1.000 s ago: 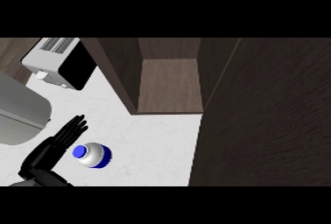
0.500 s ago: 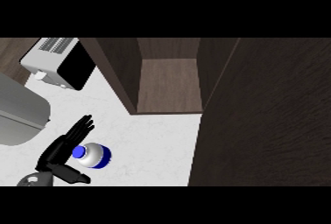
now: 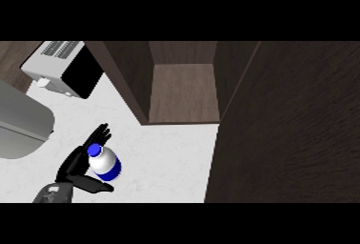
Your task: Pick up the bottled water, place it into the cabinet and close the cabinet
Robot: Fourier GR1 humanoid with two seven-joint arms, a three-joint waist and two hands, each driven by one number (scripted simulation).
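**Left hand at the bottled water**

White counter before an open dark-wood cabinet. Left hand cups the tilted bottled water at lower left, fingers behind, thumb below. Toaster at upper left.

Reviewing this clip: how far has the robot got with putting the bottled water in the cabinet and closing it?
Early stage. Nothing is finished: the cabinet stands open with its shelf bare, its door swung out at the right. In hand: the left hand is against the bottled water on the counter, fingers behind it, thumb below. I cannot tell whether the bottle is lifted. Left: carrying it in, then closing the door.
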